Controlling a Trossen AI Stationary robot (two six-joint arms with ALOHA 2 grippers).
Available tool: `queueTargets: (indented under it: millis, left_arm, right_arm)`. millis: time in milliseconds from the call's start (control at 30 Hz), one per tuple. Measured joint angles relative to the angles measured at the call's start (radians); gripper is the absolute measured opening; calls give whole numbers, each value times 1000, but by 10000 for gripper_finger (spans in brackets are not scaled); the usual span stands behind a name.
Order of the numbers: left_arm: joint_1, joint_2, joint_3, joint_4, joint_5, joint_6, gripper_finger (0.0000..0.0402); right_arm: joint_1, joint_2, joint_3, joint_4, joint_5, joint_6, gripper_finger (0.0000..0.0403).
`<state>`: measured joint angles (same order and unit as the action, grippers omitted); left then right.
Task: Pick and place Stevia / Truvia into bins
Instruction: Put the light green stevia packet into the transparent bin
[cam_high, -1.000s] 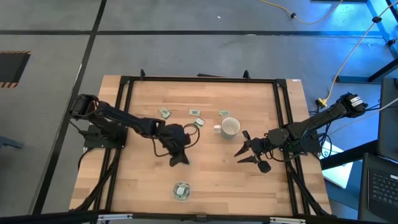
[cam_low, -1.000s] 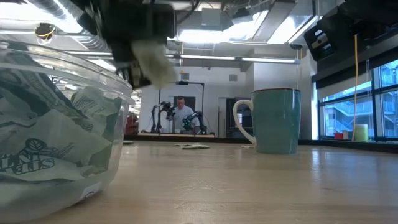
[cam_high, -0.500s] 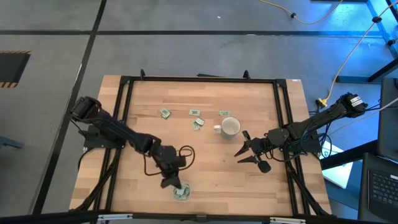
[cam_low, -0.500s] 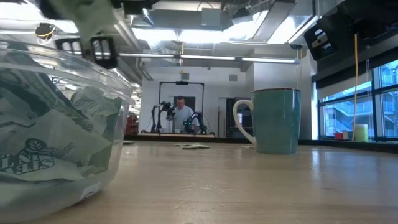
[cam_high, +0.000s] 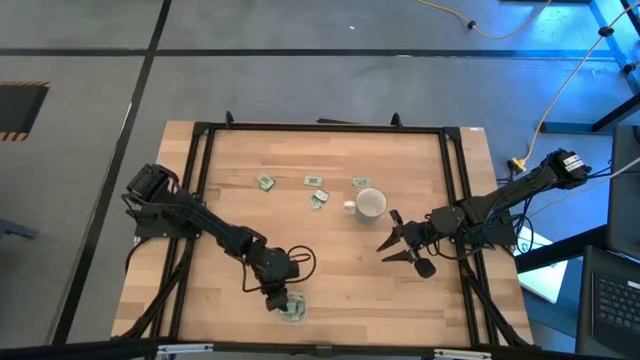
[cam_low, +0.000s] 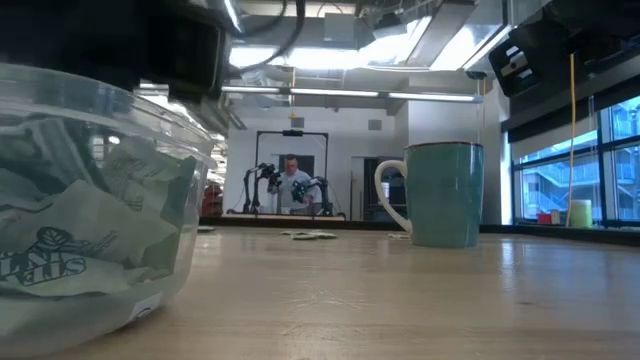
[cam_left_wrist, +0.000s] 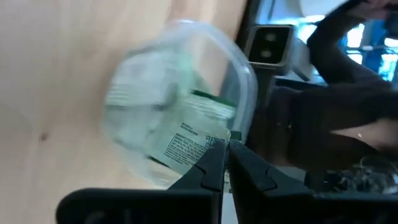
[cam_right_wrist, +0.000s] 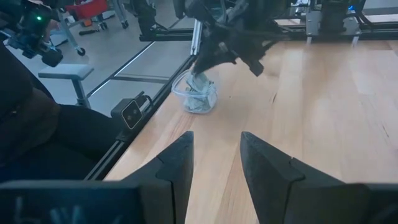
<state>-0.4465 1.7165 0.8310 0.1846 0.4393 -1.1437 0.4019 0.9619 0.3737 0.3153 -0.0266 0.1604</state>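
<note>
The clear round dish (cam_high: 292, 311) sits near the table's near edge and holds several green-and-white Stevia sachets (cam_low: 70, 250). My left gripper (cam_high: 281, 297) hangs right over the dish, shut on one sachet (cam_right_wrist: 200, 83). The left wrist view looks down past the shut fingers (cam_left_wrist: 226, 149) into the dish (cam_left_wrist: 245, 74). A few more sachets (cam_high: 265, 182) (cam_high: 319, 197) lie flat on the far half of the table. My right gripper (cam_high: 392, 245) waits open above the table's right half, near the mug. My left gripper pinches one sachet between its two fingers, coming from above and pointing down. The sachet hangs below the fingertips (cam_right_wrist: 200, 83), and its lower end reaches into the dish among the other sachets. The fingers hide which edge of it they hold.
A teal mug (cam_high: 370, 205) stands upright right of the table's middle, its handle toward the left. A black frame runs along the table's edges (cam_high: 200, 180). Bare wood lies between the dish and the mug. A person stands in the room far behind the table (cam_low: 290, 185).
My left gripper has carried the sachet from the table's middle toward the near edge, then down over the dish. The sachet's lower end has gone in among the others, and the sachets in the dish have shifted. The right arm has kept still.
</note>
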Motion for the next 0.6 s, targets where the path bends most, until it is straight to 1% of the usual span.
queueTargets:
  millis: [133, 300, 433, 600]
  left_arm:
    - [20, 11, 0, 1, 1, 4, 12]
    - [34, 7, 0, 33, 3, 66, 14]
    - [41, 6, 0, 30, 7, 111, 29]
    - [66, -26, 0, 33, 89, 135, 53]
  right_arm:
    - [0, 0, 0, 0, 0, -1, 136]
    - [0, 0, 0, -1, 0, -2, 136]
    - [0, 0, 0, -2, 0, -5, 136]
    - [0, 0, 0, -3, 0, -5, 136]
